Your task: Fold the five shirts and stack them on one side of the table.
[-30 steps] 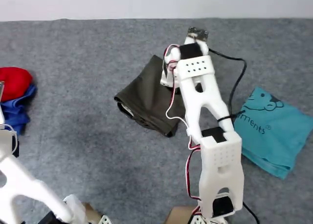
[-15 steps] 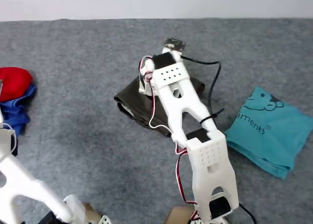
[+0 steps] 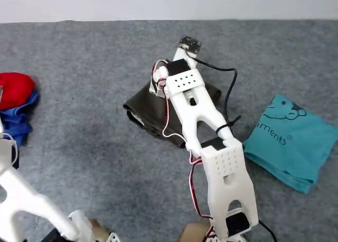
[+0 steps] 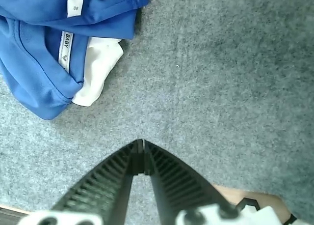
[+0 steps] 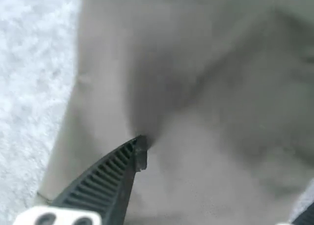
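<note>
Right gripper (image 5: 218, 181) spread wide, one fingertip (image 5: 139, 149) pressed into the dark olive shirt (image 3: 153, 107), mid-table. Left gripper (image 4: 143, 151) closed, empty, over bare table (image 4: 235, 77) beside blue shirt (image 4: 44, 63). Folded teal shirt (image 3: 296, 139) lies well apart. Risk: pinching only the top layer would drag the fold open.

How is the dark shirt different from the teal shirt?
The dark olive shirt is plain on top; the teal shirt shows a printed picture. The dark olive shirt lies under the right arm; the teal shirt lies uncovered, off to one side. Both lie folded on the grey table.
</note>
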Robot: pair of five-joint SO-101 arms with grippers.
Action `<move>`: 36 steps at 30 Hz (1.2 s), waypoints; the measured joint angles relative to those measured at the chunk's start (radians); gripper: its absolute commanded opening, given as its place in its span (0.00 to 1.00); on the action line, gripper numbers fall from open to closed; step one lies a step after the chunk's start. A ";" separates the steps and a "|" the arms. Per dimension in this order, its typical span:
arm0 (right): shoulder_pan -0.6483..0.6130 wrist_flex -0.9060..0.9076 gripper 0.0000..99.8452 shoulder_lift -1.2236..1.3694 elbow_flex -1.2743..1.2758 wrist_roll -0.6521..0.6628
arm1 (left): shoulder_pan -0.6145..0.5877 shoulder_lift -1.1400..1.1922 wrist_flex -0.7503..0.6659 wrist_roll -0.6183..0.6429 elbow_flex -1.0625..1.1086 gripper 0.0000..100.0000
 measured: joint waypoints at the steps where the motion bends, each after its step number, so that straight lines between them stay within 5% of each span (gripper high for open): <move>1: 0.005 0.000 0.51 0.003 0.000 -0.011 | 0.000 0.000 0.000 0.000 0.000 0.01; 18: 0.040 -0.077 0.50 0.112 0.000 -0.031 | 0.000 0.000 0.000 0.000 0.000 0.01; 36: 0.081 -0.118 0.00 0.160 -0.026 -0.034 | 0.000 0.000 0.000 0.000 0.000 0.01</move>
